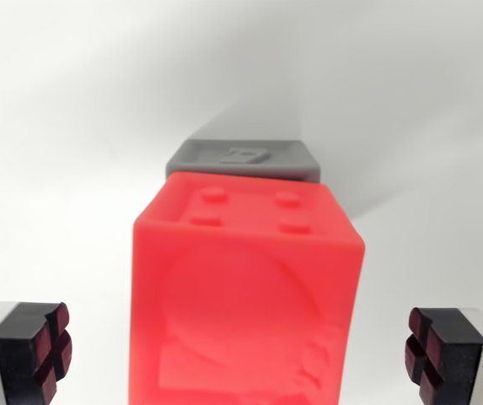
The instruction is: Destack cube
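Note:
A red cube [245, 295] fills the middle of the wrist view, with raised studs on its top face and a round relief on its near side. Behind it, a grey cube [245, 159] shows its top face with an embossed mark. My gripper [241, 354] is open: the left fingertip [43, 350] and the right fingertip [435, 354] stand on either side of the red cube, each apart from it with a clear gap. Nothing is held. I cannot tell whether the red cube rests on the grey cube or stands in front of it.
A plain white surface [72, 126] lies all around, with a soft grey shadow [262, 110] stretching away behind the cubes.

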Tool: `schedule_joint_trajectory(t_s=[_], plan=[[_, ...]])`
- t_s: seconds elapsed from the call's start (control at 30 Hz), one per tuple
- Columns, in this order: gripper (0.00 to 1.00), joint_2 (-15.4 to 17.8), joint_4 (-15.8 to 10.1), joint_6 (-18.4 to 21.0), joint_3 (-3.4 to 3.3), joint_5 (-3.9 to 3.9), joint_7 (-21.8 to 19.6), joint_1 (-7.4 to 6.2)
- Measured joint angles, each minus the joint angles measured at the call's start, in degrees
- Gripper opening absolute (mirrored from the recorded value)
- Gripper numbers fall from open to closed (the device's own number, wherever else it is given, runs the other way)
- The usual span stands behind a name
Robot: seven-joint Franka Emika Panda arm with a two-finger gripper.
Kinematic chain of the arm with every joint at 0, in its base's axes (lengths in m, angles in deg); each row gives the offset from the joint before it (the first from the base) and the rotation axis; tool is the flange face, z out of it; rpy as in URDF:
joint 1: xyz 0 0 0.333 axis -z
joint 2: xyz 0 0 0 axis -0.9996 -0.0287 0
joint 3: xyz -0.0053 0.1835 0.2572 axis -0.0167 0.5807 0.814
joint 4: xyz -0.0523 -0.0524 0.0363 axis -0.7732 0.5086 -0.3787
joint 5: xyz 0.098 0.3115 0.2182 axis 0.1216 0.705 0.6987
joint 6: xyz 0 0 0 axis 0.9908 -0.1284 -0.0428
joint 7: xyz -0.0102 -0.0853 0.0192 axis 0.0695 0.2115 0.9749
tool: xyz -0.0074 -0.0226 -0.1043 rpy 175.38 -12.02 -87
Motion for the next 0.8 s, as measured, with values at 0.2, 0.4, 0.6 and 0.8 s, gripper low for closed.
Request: schedule_joint_trajectory(t_s=[0.2,0.4,0.6,0.8], plan=[[1.00,-2.1,0.1,-2.0,0.00,0.01,0.0,0.00],[1.00,-3.6,0.3,-3.3,0.00,0.02,0.0,0.00],[0.00,-4.2,0.4,-3.8,0.00,0.03,0.0,0.00],[0.00,-4.2,0.4,-3.9,0.00,0.03,0.0,0.00]])
